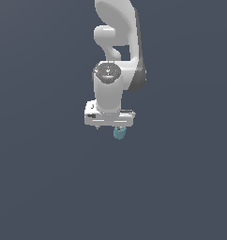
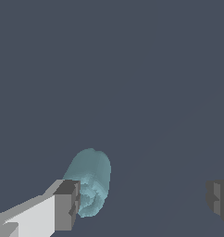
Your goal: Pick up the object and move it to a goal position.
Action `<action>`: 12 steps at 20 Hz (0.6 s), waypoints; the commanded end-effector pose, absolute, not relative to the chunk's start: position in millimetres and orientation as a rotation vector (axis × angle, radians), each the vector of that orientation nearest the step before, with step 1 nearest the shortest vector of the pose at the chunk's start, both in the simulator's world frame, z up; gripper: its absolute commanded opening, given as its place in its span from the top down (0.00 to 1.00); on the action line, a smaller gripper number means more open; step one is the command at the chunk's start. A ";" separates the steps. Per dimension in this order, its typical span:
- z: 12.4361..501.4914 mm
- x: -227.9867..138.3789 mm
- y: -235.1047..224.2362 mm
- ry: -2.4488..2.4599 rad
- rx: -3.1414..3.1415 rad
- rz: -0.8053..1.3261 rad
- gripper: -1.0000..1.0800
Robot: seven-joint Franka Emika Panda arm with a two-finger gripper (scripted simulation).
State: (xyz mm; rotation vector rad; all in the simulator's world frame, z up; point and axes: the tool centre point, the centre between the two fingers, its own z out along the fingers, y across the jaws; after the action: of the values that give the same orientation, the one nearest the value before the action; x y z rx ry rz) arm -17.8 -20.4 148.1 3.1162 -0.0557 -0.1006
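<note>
- Closest to the wrist camera, the gripper (image 2: 141, 201) stands wide open, its two dark-tipped fingers (image 2: 67, 203) far apart with a broad stretch of bare slate-grey ground between them
- Just beside one finger, on its inner side, lies the object (image 2: 91, 180), a teal-blue lumpy rounded block; its edge meets the finger's dark pad in this view, though whether they truly touch cannot be told
- Nothing sits between the jaws near the other finger (image 2: 219, 200), which is cut off at the edge of the wrist view
- Further out, in the exterior view, the white arm (image 1: 113, 56) hangs straight down over the ground (image 1: 40, 187), its wrist and hand block pointing downward
- Under that hand block the object (image 1: 118, 133) peeks out as a small teal shape, set toward the exterior view's right of the gripper's (image 1: 109, 125) middle and narrower than the white hand above it
- Beyond the arm, the ground runs on as one even dark blue-grey surface to every edge of the exterior view
</note>
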 end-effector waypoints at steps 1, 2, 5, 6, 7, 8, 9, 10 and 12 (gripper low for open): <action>148.1 -17.8 -20.4 -0.056 3.116 -0.101 0.04; 148.1 -17.8 -20.7 -0.058 3.117 -0.101 0.04; 148.3 -18.0 -24.5 -0.095 3.122 -0.105 0.04; 148.4 -18.0 -26.7 -0.117 3.125 -0.107 0.04; 148.5 -18.1 -29.1 -0.140 3.128 -0.109 0.04; 148.6 -18.2 -31.0 -0.158 3.130 -0.111 0.04; 148.7 -18.2 -32.3 -0.170 3.132 -0.112 0.04; 148.8 -18.2 -33.2 -0.178 3.133 -0.113 0.04; 148.8 -18.2 -33.2 -0.177 3.133 -0.113 0.04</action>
State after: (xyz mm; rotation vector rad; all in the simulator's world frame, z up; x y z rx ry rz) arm -18.2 -33.2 148.8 3.1315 -0.1727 -0.1123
